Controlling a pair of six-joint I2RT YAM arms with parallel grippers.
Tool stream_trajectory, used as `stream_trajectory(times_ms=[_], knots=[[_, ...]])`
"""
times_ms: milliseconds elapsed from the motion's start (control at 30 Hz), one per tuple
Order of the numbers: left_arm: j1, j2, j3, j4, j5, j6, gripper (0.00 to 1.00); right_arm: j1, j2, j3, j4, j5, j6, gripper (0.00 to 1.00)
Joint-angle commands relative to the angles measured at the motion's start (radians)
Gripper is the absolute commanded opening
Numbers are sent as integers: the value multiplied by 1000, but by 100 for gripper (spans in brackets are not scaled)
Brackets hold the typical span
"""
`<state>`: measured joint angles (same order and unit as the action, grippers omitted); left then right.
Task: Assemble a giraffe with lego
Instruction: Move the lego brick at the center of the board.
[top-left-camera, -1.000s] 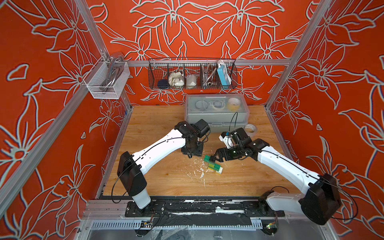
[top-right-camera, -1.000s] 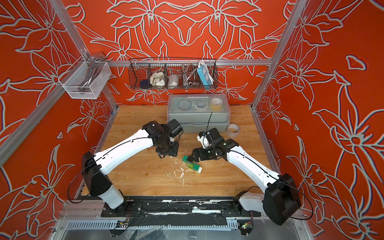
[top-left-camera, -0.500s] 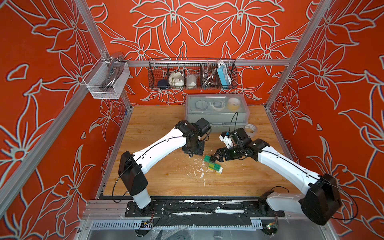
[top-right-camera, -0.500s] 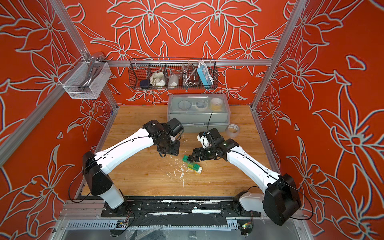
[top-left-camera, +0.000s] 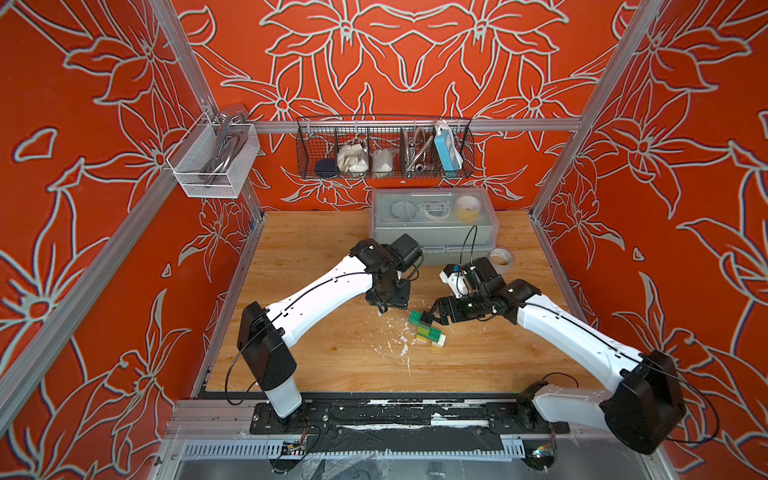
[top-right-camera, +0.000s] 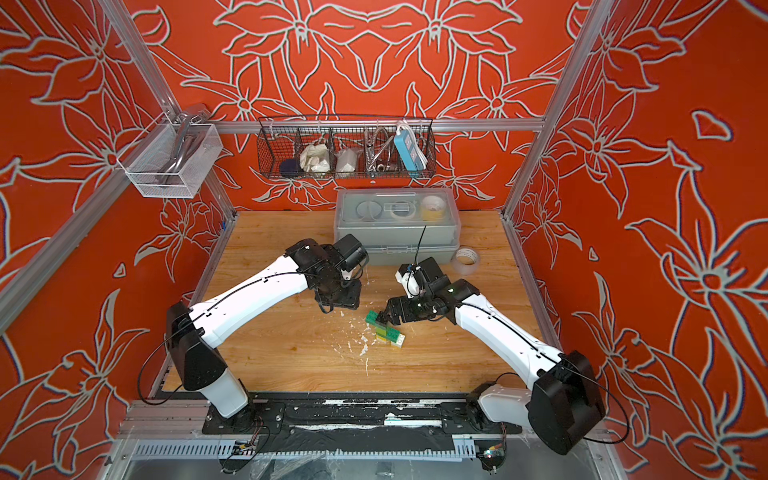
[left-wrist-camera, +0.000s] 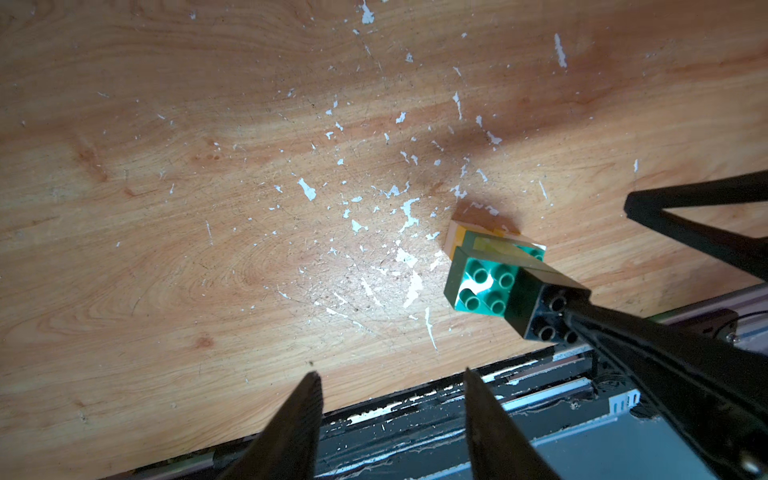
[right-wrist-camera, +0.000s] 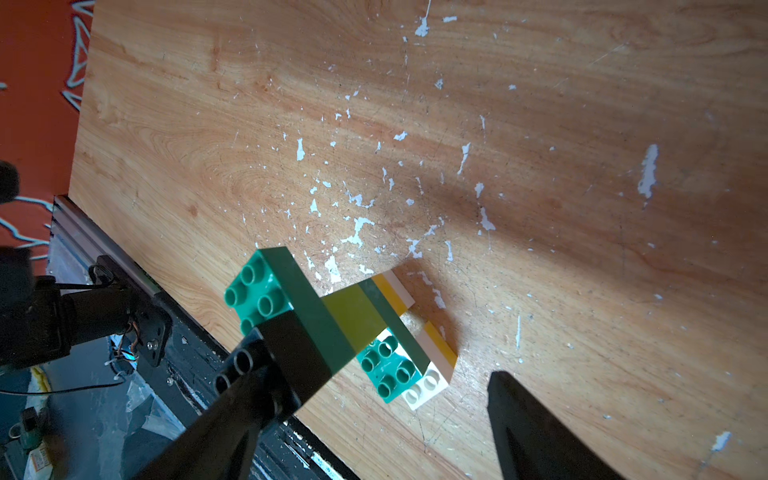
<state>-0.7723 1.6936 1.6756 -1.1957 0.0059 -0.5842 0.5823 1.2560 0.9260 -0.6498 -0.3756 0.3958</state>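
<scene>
In both top views the giraffe stands mid-surface, apparently complete and upright on its white and yellow legs. The right jaws meet it at head height, and the left jaws hang near it, apart from it. A box and a tape roll lie well behind and obstruct nothing. Left wrist view: the left jaws are apart with nothing between them, looking down on the giraffe. They are judged to be standing off to leave the right arm room. One right jaw touches the black cap, its partner well clear. Right wrist view: one jaw lies against the cap and the other is apart over bare wood, so these jaws are open and grip nothing. This is judged a seating or release of the cap. Only white flecks lie nearby.
</scene>
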Motion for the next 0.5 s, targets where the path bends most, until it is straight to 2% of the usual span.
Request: stream_trajectory(times_ms=[0,267,467], knots=[[-1,14,23,-5,8,3,54,6,47,-52,-180,133,-35,88],[-1,14,30,-1,6,1,54,11,28,-44,-195,157,-28,86],[-1,9,26,5,8,0,54,14,-41,-29,-129,79,-1,89]])
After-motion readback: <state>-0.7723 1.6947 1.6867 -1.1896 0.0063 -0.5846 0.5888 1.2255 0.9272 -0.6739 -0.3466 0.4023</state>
